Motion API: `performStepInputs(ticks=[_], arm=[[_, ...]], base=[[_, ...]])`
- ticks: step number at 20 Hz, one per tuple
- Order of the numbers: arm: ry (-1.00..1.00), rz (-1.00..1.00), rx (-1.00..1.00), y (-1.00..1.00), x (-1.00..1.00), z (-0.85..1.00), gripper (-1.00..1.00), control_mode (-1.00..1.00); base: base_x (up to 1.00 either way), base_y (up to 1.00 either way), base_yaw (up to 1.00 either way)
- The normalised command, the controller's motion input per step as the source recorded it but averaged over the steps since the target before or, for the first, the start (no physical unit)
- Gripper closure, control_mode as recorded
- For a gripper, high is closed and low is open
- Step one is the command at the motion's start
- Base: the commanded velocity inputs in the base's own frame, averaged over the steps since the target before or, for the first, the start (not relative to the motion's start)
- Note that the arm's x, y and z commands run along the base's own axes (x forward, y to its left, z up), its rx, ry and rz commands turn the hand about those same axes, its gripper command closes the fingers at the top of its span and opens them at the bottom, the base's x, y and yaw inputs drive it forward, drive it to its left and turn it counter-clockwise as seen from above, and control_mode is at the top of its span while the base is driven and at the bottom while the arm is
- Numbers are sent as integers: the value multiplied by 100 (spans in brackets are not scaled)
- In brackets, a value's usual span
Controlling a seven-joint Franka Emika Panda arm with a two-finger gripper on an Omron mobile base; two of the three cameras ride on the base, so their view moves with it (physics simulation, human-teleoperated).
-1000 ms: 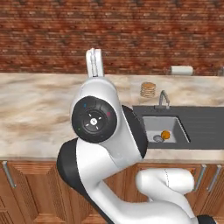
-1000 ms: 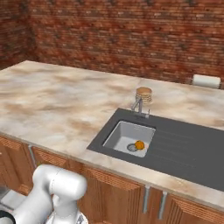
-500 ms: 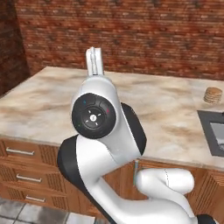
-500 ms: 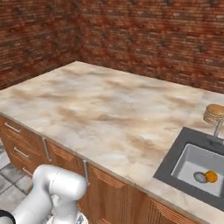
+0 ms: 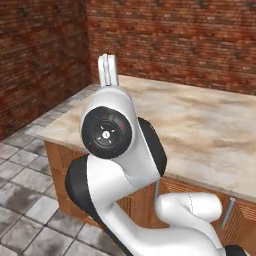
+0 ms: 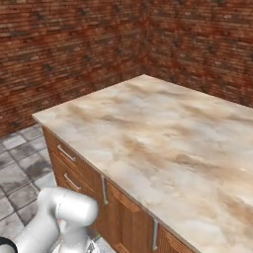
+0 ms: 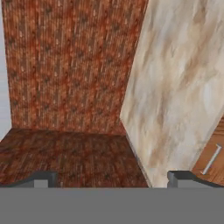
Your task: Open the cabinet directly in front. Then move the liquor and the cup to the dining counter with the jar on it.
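The jaws (image 7: 112,179) stand wide apart and hold nothing. Ahead of them lies the marble bench (image 7: 175,87), a brick wall (image 7: 70,65) beside it.

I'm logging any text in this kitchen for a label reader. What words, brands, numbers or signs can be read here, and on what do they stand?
None: no words, numbers or brand marks can be read in these views.
The marble counter top, the brick wall and the wooden drawer fronts carry no writing.
The arm's dark joint cap shows small coloured dots around a white mark, too small to read as a sign.
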Motion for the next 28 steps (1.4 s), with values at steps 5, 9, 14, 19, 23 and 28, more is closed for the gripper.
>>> performStepInputs(ticks=[5,9,14,19,23,28], arm=[[0,0,0,0,0,0,-100,100],[0,0,0,0,0,0,-100,100],[0,0,0,0,0,0,-100,100],[0,0,0,0,0,0,-100,100],[0,0,0,0,0,0,-100,100],[0,0,0,0,0,0,-100,100]], base=[[18,79,41],[14,72,42],[11,67,42],[15,69,41],[16,68,41],[15,64,41]])
